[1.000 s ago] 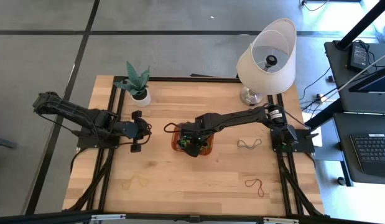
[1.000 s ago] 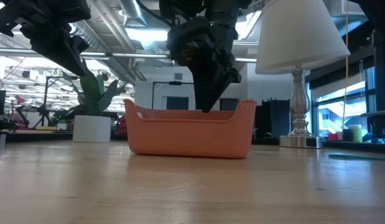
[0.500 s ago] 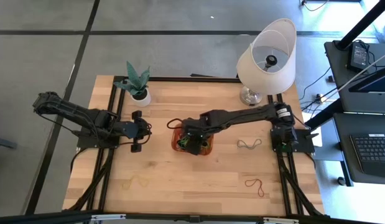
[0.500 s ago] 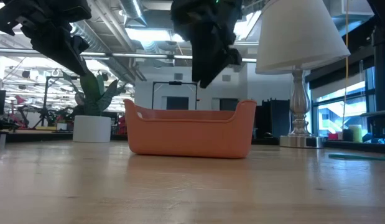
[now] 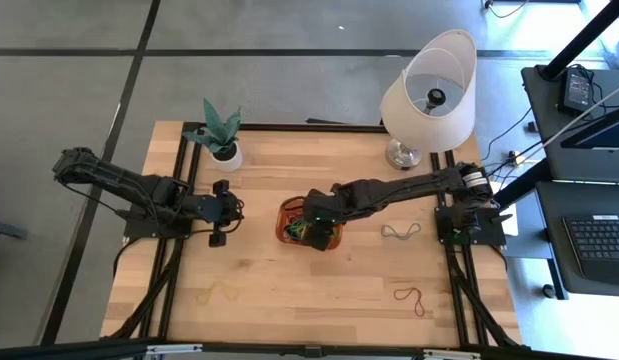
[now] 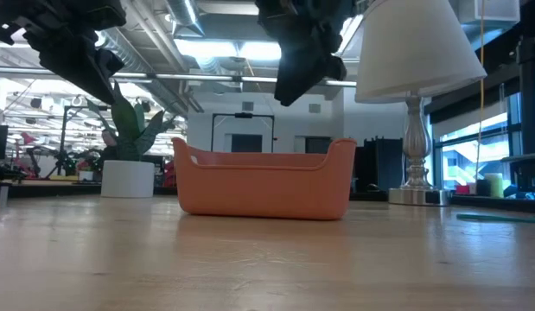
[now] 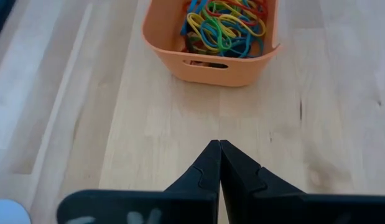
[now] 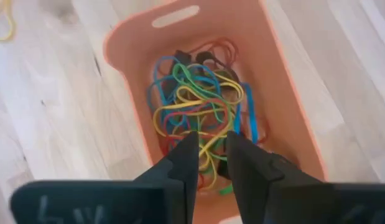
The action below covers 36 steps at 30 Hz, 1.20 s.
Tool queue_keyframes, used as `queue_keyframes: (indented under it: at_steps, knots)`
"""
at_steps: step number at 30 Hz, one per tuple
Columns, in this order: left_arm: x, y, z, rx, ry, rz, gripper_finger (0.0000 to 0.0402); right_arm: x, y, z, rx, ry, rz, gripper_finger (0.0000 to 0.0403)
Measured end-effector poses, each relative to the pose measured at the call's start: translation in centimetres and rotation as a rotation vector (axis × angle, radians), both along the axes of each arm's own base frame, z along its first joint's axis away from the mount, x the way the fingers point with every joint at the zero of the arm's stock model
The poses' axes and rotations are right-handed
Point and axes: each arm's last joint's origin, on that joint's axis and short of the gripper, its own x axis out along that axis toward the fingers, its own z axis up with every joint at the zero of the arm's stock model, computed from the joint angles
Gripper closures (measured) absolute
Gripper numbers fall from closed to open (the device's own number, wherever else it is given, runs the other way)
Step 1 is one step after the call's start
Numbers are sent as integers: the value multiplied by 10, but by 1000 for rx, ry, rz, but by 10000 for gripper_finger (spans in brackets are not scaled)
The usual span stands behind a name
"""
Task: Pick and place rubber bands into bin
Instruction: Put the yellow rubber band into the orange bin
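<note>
I see my right gripper (image 8: 208, 149) above the bin (image 8: 127, 106), fingers slightly apart, empty; left gripper (image 7: 219, 149) pressed together

**Even, bright light; wrist views soft up close**

High view: flat overhead light, table (image 5: 289, 290) evenly lit, shadows faint. Daylight glare blows out the floor at the top right corner. Low view: backlit by ceiling strip lights (image 6: 219, 49) and the window on the right, so both arms read as near-black silhouettes; near tabletop blurred. Wrist views: bright, washed-out wood, own fingers (image 7: 204, 171) out of focus, bin (image 8: 276, 68) fairly sharp.
</note>
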Motion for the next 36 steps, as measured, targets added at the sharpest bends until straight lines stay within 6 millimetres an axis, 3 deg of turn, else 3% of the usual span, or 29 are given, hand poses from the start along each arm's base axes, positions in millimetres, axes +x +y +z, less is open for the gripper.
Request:
queue_keyframes:
  at_steps: [5, 12, 18, 24, 30, 36]
  knots:
    - [0, 0, 0, -16, -9, 26, 399, -21, -2, -3, 26, -143, -10, 338]
    - [5, -4, 4, -59, -7, 63, 400, -82, -11, 0, 83, -370, -43, 363]
    - [30, -23, 15, -44, 74, 37, 400, -151, -13, -1, 139, -502, -96, 387]
    - [65, -49, 26, -20, 245, 70, 399, -210, -7, -17, 202, -569, -136, 397]
    - [89, -85, 34, -35, 417, 124, 399, -239, -6, -47, 265, -532, -153, 400]
    - [95, -123, 27, -146, 540, 169, 398, -246, -6, -65, 263, -491, -155, 396]
